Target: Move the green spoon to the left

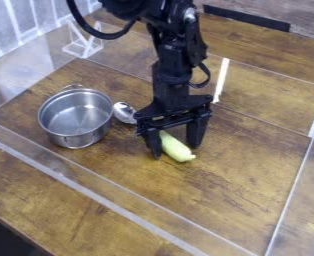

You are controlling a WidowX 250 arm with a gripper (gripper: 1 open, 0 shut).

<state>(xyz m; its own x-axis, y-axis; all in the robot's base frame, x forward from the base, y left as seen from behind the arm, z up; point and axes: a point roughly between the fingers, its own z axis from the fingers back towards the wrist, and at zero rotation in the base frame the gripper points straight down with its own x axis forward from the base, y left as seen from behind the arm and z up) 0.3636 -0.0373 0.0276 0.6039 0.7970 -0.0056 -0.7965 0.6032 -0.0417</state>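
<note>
- Black gripper [173,143] pointing straight down, fingers spread wide apart, gripping nothing.
- Green spoon [177,149] lying flat on the wooden table [240,190], right between and just under the fingertips, fat green end poking out toward the front.
- Small grey round end just to the left of the gripper, near the pot.
- Shiny steel pot [77,116] farther left of the gripper, standing upright.
- White stick [221,79] behind the gripper, to the right.
</note>
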